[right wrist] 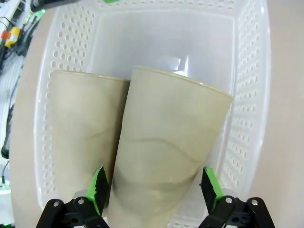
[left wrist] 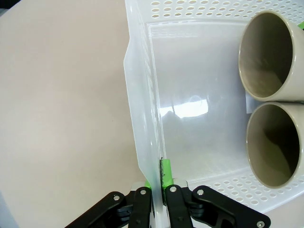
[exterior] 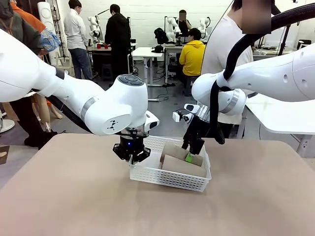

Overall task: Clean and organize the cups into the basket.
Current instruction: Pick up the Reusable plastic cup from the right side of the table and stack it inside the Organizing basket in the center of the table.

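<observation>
Front view is showing the left gripper reaching down at the left end of the basket, its fingers pinching that end wall, while the basket is sitting on the beige table near its middle. Two brown cups are lying on their sides inside the basket, side by side and touching, and are taking up its right-hand part. The right gripper is hanging just above them, coming in from the far side, with one green pad showing low against the cups. A person in a white top is standing behind the right arm at the far edge. Left wrist view is showing the left gripper with its jaws pressing tight on the basket's thin wall, one pad lying flat on the inner face. The cups' open mouths, one beside the other, are facing this wall from the far end across bare basket floor. Right wrist view is showing the right gripper with its fingers spread wide and straddling the narrow end of one cup. One pad is sitting in the groove between the two cups, and the other pad is standing just beside the cup's flank, so the fingers are gripping nothing. Whether either pad is touching the paper I cannot tell. The neighbouring cup is lying alongside, next to the perforated side wall.
</observation>
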{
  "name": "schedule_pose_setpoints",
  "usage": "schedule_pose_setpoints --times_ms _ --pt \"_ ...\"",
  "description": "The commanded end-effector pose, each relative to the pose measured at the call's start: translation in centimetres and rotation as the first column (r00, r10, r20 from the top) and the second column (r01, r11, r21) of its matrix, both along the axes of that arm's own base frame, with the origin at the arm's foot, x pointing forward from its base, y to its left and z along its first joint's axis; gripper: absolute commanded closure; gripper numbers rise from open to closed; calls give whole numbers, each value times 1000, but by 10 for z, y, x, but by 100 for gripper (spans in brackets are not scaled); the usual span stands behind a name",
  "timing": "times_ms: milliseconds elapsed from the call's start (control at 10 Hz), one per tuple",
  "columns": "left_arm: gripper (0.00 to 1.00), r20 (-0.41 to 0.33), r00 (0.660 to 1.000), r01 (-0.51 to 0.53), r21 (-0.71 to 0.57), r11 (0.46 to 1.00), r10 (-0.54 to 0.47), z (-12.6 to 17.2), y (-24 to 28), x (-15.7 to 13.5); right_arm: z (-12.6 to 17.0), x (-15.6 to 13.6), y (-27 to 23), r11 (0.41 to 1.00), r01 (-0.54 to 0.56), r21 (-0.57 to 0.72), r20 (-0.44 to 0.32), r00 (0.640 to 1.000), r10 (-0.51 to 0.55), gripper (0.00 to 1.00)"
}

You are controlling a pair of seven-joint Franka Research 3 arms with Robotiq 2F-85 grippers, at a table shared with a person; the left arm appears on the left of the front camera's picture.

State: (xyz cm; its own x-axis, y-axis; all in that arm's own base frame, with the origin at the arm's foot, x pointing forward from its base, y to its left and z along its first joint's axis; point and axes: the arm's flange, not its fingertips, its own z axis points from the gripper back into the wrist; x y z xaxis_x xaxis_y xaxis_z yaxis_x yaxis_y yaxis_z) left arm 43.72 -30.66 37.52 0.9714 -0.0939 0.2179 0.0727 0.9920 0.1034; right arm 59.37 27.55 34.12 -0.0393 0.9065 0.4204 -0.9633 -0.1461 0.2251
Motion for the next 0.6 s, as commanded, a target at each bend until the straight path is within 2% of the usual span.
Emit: schedule_pose_setpoints --times_ms 0,300,500 --pt "100 3 1000 1 1 1000 -1 0 -1 1 29 -18 -21 994 -3 108 6 1000 2 0" --pt "100 3 1000 1 1 1000 -1 0 -1 1 97 -77 -100 929 -2 371 42 999 -14 0" --pt "100 3 1000 1 1 1000 -1 0 -1 1 106 -115 -178 855 50 517 13 998 -67 0"
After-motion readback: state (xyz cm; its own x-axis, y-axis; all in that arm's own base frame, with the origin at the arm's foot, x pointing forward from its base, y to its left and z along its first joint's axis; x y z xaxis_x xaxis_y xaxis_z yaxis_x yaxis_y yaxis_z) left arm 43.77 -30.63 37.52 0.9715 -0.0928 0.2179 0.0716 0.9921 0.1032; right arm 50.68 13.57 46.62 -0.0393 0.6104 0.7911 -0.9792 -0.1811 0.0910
